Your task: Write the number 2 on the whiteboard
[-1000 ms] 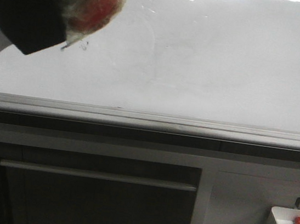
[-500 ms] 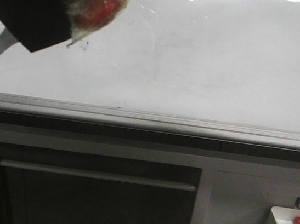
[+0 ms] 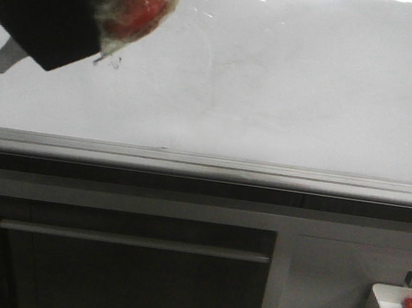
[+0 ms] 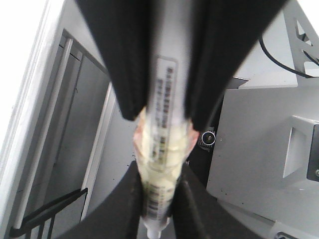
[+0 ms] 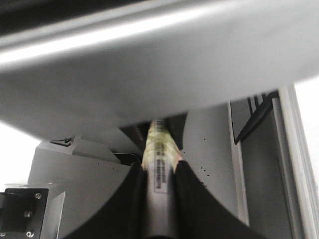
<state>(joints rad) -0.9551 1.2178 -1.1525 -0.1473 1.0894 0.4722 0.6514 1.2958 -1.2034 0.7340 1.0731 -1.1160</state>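
**Operator:** White gloss filled the upper half of my front view. That was the whiteboard [image 3: 291,82], with a grey rail [image 3: 204,165] along its lower edge.

**Colleague:** And the arm?

**Operator:** The left arm [image 3: 35,10] sat in the upper left corner. A marker [image 3: 2,60] poked out of it, black tip low by the board's left edge. Tiny dark marks [image 3: 114,62] lay just beside the arm, and I couldn't read them.

**Colleague:** Wrist views?

**Operator:** On the left wrist, the left fingers [image 4: 194,214] were clamped on that marker's labelled barrel. On the right wrist, I saw the same marker [image 5: 159,174].
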